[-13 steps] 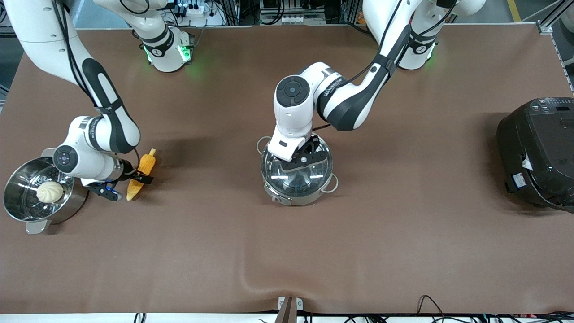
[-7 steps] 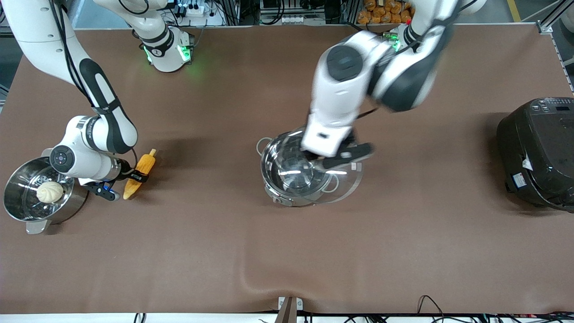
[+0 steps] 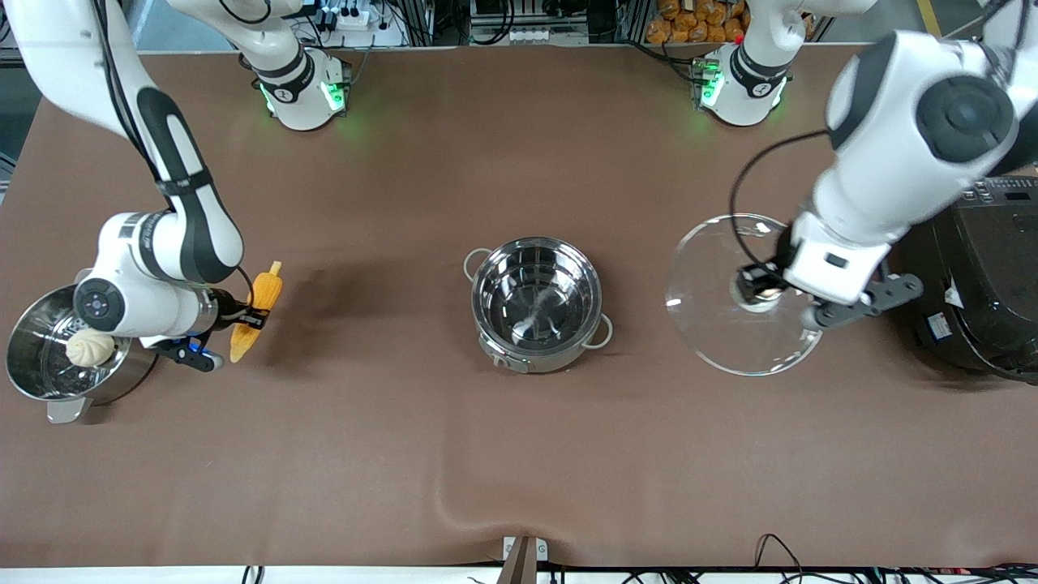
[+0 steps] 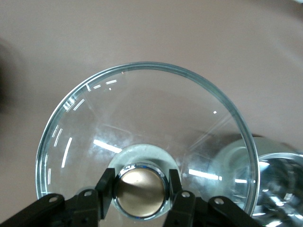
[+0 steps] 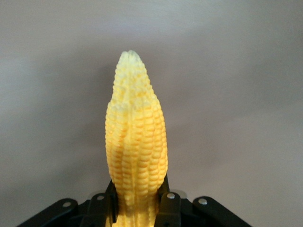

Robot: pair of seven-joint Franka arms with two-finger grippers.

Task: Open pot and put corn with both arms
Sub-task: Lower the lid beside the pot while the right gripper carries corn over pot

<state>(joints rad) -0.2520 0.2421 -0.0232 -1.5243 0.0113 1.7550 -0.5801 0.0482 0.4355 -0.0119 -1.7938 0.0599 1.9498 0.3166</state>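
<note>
At mid-table the pot (image 3: 537, 302) is seen uncovered. Its glass lid (image 3: 734, 294) is held by the knob (image 4: 140, 189) in the left gripper (image 4: 140, 198), above the table beside the cooker (image 3: 973, 276). The corn (image 3: 257, 309) is clamped in the right gripper (image 3: 223, 328), beside the steamer pot (image 3: 49, 357).

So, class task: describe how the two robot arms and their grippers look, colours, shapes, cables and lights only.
Both arms are glossy white rounded segments with black joint bands and round dark caps. Thin black cables run along them. Their bases glow green. The left gripper and right gripper are black, two-fingered, with a flat bar body; the right one shows a small blue spot.
</note>
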